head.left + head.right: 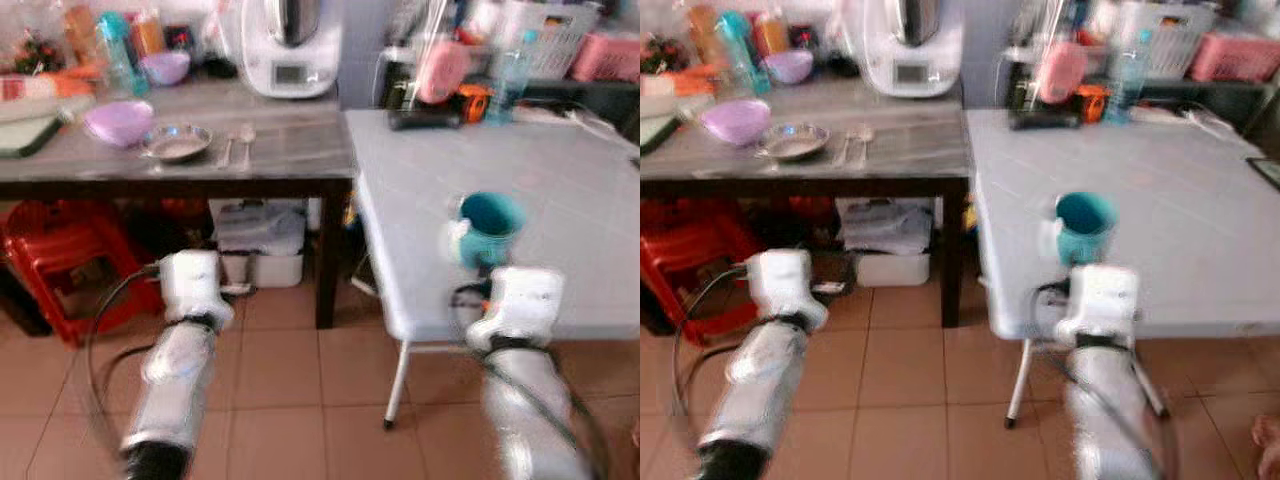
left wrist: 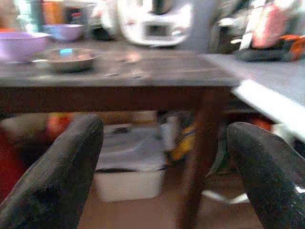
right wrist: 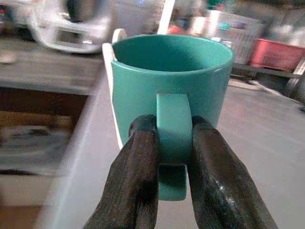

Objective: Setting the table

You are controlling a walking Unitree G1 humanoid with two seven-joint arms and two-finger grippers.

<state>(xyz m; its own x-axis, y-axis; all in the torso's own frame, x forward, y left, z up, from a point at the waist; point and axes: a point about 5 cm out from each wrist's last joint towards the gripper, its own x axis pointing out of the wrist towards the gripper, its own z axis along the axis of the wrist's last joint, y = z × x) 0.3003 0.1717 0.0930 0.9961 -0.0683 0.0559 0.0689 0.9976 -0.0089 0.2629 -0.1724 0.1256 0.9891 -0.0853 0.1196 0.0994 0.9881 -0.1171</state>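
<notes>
While gripping teal mug [image 3: 169,81], right gripper [image 3: 172,143] is carried along as the robot turns.

— What sits on the dark table [image 1: 300,150]?
— A purple bowl [image 1: 118,121], a steel dish [image 1: 177,142], two spoons [image 1: 238,146], a white appliance [image 1: 290,45].
— And the grey table [image 1: 560,200]?
— Clutter along its far edge.

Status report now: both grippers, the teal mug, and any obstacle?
Right gripper shut on teal mug handle, over white table. Left gripper open, empty, low beside dark table. Nothing near mug.
</notes>
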